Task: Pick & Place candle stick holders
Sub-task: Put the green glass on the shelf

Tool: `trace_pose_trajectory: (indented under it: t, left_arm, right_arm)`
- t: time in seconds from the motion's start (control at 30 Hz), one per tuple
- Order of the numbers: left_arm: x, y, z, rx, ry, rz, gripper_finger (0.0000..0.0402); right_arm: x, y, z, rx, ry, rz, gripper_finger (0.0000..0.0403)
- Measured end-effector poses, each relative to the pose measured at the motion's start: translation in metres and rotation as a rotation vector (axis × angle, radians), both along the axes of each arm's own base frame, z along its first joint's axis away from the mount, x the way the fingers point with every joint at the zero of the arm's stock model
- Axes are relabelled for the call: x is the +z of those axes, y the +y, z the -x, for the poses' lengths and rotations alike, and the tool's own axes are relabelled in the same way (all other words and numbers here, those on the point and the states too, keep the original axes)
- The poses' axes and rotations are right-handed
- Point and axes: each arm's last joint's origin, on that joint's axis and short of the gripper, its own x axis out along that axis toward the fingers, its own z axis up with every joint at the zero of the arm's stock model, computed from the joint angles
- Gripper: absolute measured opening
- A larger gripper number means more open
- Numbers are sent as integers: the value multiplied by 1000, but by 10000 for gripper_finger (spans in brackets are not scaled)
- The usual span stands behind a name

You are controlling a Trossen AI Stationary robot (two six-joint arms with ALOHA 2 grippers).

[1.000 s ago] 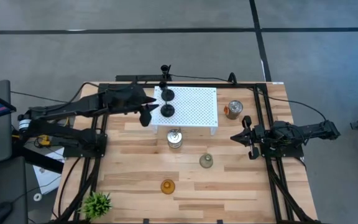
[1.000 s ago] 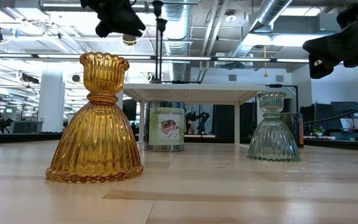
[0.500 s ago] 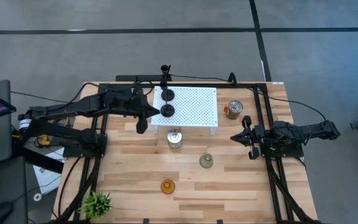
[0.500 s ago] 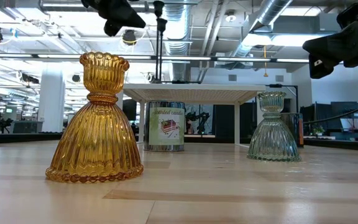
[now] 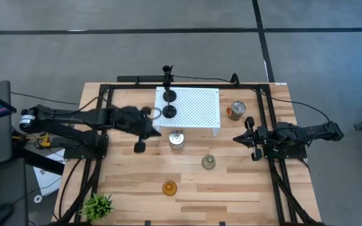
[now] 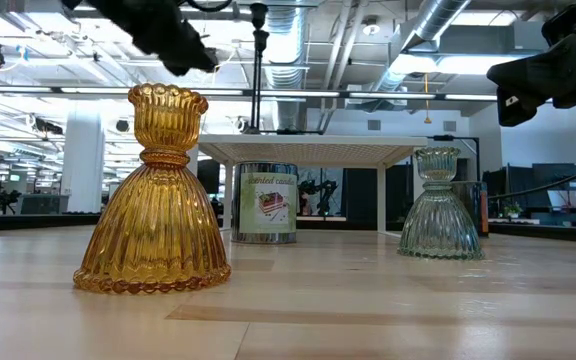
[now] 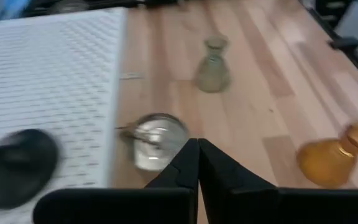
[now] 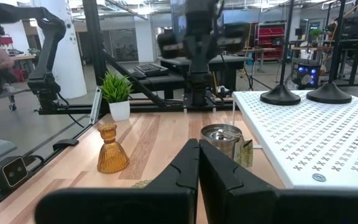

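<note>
Wooden table: carries all items. White perforated stand sits at the far middle, evidently the placing surface, since two black candle holders already stand upright on its left part, one just behind the other.

Left arm: extended over the table beside the stand's left front corner. Left gripper has its fingers pressed together with nothing between them, pointing toward the open tabletop, apparently drawing back from the stand to rest.

Right arm: waiting at the table's right side. Right gripper is likewise clenched and empty.

Tin can: just in front of the stand, a second can to its right.

Green glass holder and amber glass holder: upright on bare wood nearer the front, well apart. Judged not yet placed.
</note>
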Motion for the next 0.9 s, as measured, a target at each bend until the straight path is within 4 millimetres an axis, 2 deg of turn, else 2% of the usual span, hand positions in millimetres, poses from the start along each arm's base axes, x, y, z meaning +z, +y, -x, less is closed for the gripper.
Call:
trace_pose_trajectory:
  t: [0.17,0.5,0.7,0.9]
  left_arm:
    - [-24,-12,-2,-57,-21,8,4]
    - [-54,-27,-2,-128,-111,21,4]
    - [-65,-30,1,-150,-101,22,6]
    - [-69,-31,2,-154,-107,22,7]
  right_arm:
    - [0,0,0,0,0,0,0]
    - [0,0,0,0,0,0,0]
    - [0,0,0,0,0,-4,0]
    - [0,0,0,3,7,-100,0]
